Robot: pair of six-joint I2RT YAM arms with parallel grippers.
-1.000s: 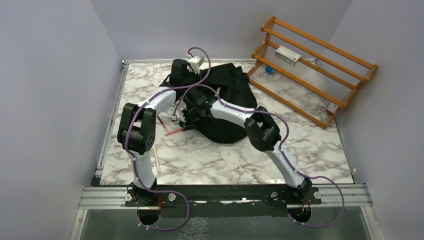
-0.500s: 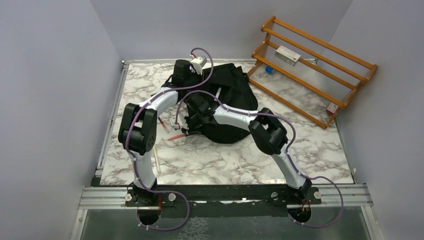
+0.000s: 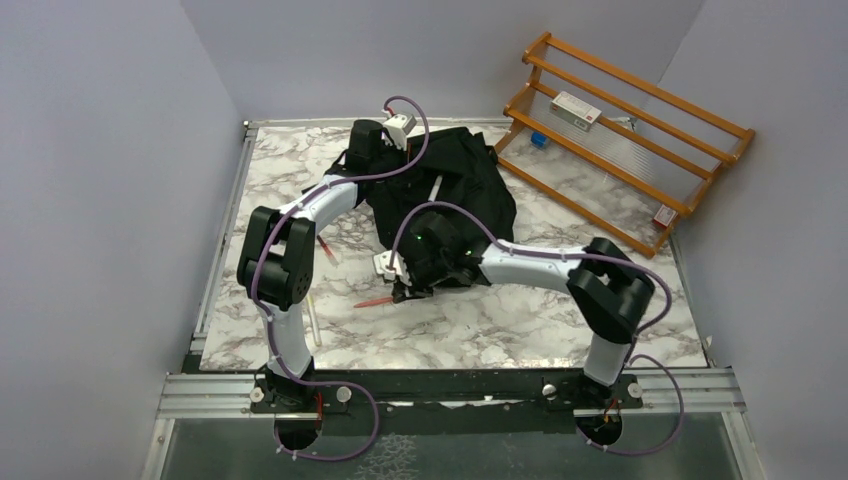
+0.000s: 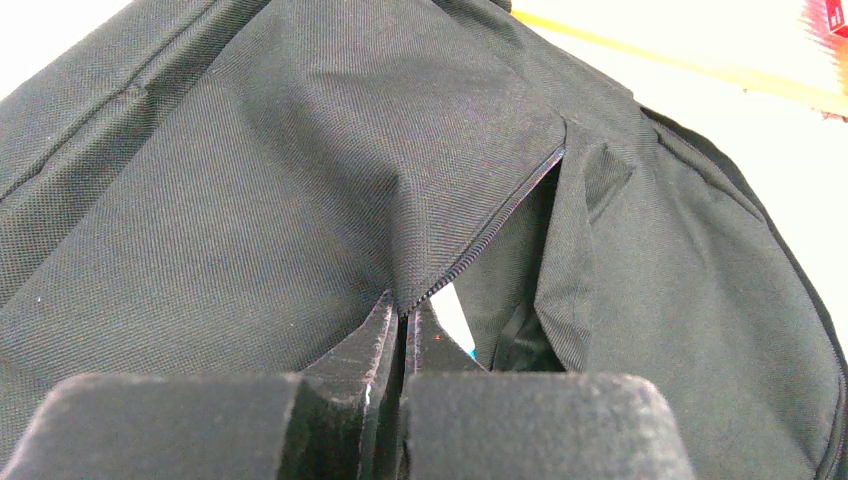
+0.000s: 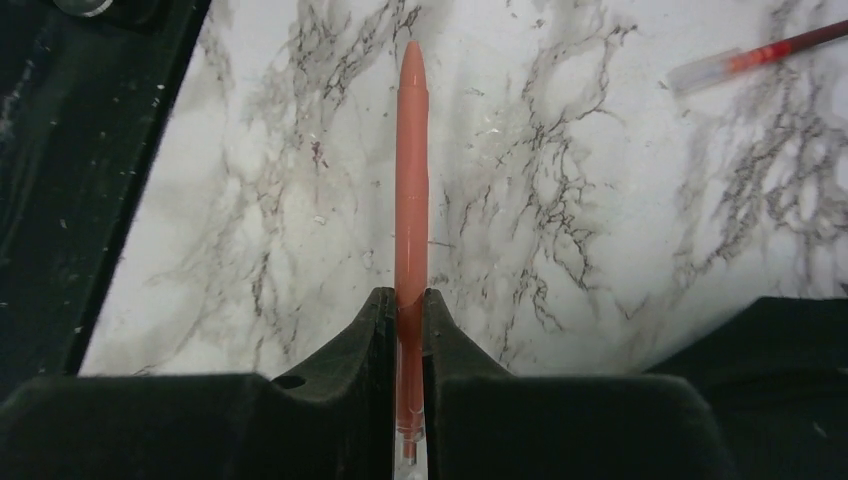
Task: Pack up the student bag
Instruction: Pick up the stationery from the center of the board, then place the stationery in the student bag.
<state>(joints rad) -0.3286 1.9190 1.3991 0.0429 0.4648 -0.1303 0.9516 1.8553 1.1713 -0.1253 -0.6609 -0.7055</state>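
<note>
The student bag (image 3: 460,190), a big black backpack, lies at the back middle of the marble table. My left gripper (image 4: 405,308) is shut on the fabric at the bag's zipper edge (image 4: 500,215), holding the opening up. Inside the gap a white item (image 4: 455,318) shows. In the top view that gripper (image 3: 372,152) sits at the bag's back left corner. My right gripper (image 5: 408,300) is shut on a salmon-red pen (image 5: 410,170) that sticks out ahead of the fingers, above the table. In the top view this gripper (image 3: 400,292) is just in front of the bag, with the pen (image 3: 376,301) pointing left.
A second red-and-clear pen (image 3: 327,248) lies left of the bag, also in the right wrist view (image 5: 760,52). A white stick (image 3: 313,320) lies near the left arm's base. An orange wooden rack (image 3: 640,150) holding a white box (image 3: 575,110) stands at the back right.
My right gripper closed on the red pen and drew back toward the near edge with it, the elbow swinging right. The left gripper has kept its hold on the bag.
</note>
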